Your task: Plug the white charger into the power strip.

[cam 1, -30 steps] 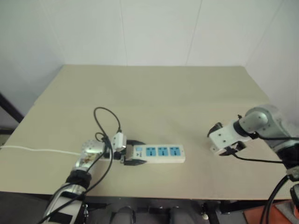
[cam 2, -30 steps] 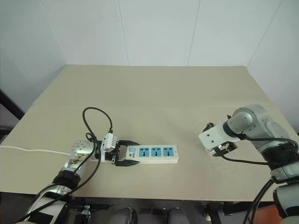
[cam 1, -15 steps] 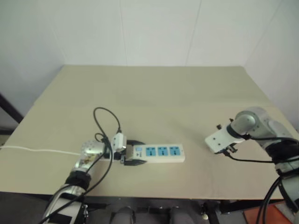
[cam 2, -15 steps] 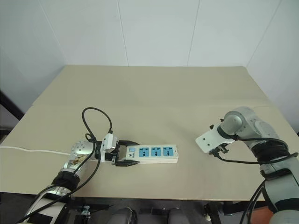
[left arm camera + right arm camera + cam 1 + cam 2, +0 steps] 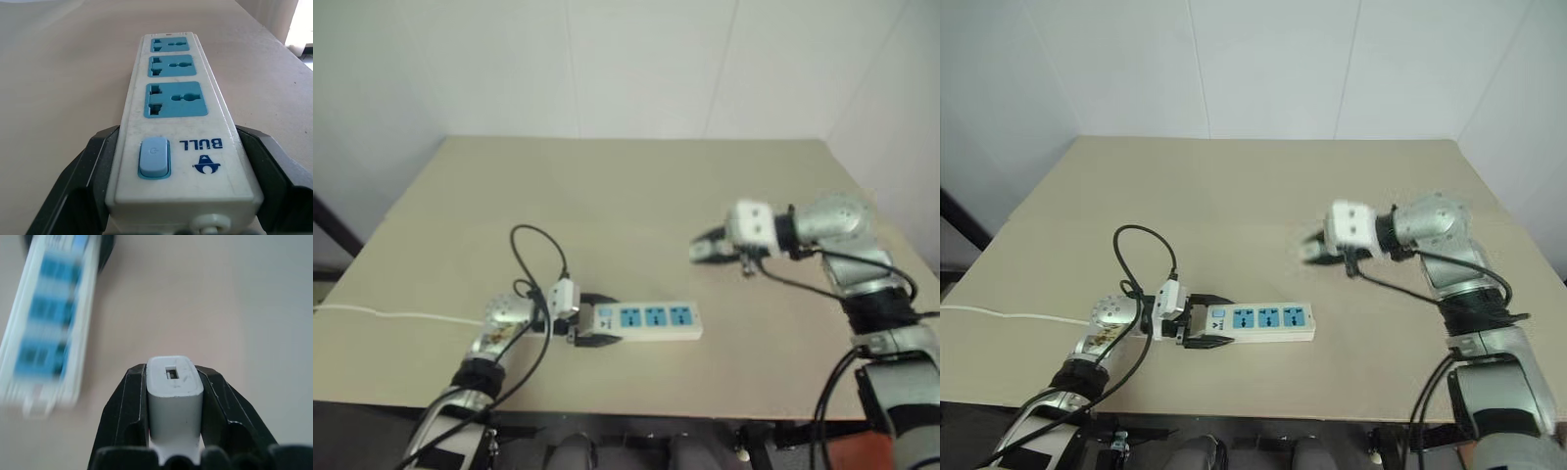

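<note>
The right pincer (image 5: 1317,247), clamping the white charger (image 5: 174,394), is hovering above-right of the power strip (image 5: 1258,322), whose long axis is pointing toward it from the left pincer (image 5: 1203,323) straddling its switch end.

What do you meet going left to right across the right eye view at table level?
Thin white cord → left tool → power strip → right tool, shut on the white charger.
</note>
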